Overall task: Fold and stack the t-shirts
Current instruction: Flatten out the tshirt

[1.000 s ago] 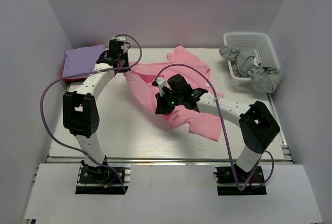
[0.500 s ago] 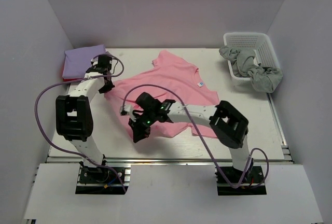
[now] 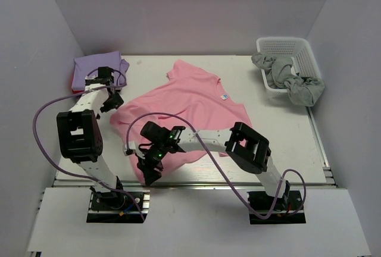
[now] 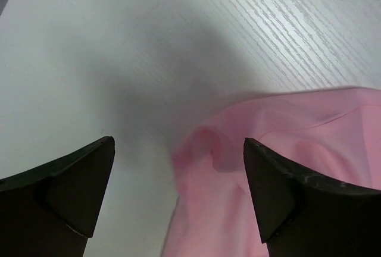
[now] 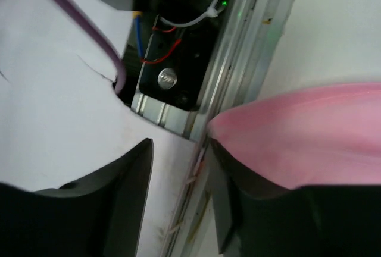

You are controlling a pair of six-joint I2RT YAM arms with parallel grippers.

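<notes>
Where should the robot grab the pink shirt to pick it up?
At the puckered corner on the left edge of the pink shirt, coming straight down from above. The shirt lies flat on the table, so most of it offers nothing to pinch, but this corner bunches up into a small ridge. The left gripper hangs open right over it.

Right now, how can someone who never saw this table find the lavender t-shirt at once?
On the white table, go to the far left corner. The lavender t-shirt lies there folded into a block. The pink t-shirt is spread flat in the middle; this one is compact and pale purple.
</notes>
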